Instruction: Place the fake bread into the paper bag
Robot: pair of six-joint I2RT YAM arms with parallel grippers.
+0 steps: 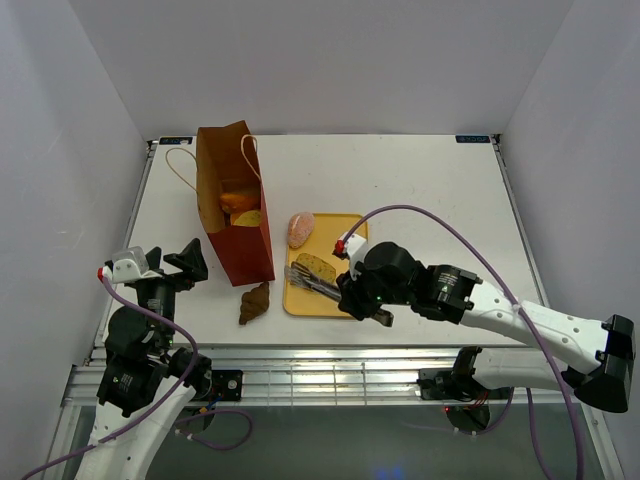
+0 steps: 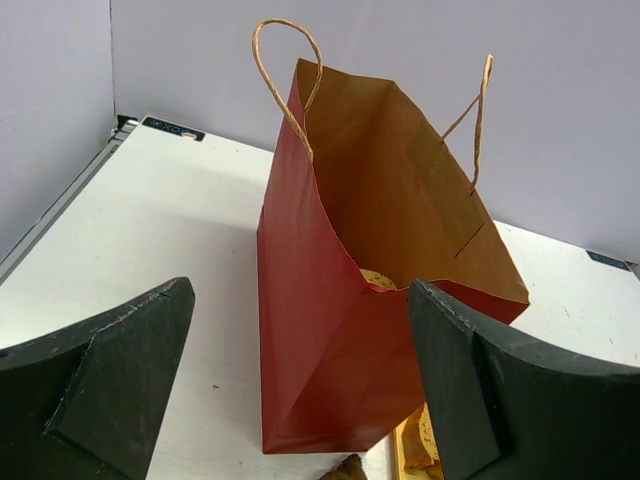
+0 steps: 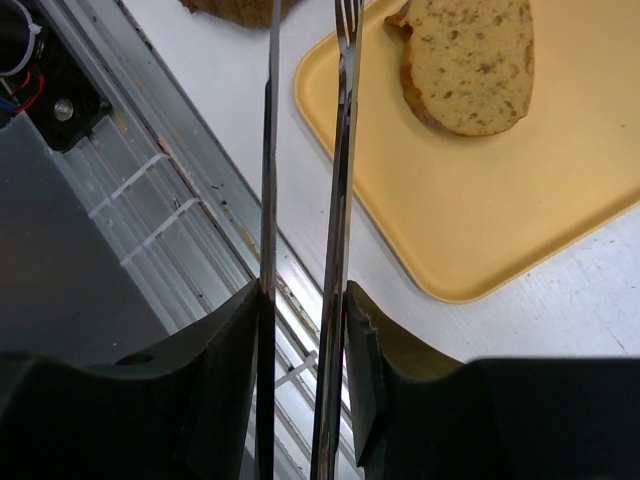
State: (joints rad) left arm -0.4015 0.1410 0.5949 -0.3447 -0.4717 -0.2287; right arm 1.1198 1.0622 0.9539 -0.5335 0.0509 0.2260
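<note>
Plain pale grey walls [image 1: 330, 60] enclose a white table [image 1: 420, 190] edged by a metal rail [image 1: 330, 378].

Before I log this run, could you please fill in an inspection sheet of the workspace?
Surface: white table.
Job's things: paper bag upright and open, bread inside; pink roll at the far left corner of the yellow tray; speckled slice on the tray; croissant on the table.
Clutter: nothing seen.
Grippers: left gripper open, facing the bag; right gripper shut on metal tongs.
Cables: purple cables, one along each arm.
Surroundings: plain white walls.
</note>
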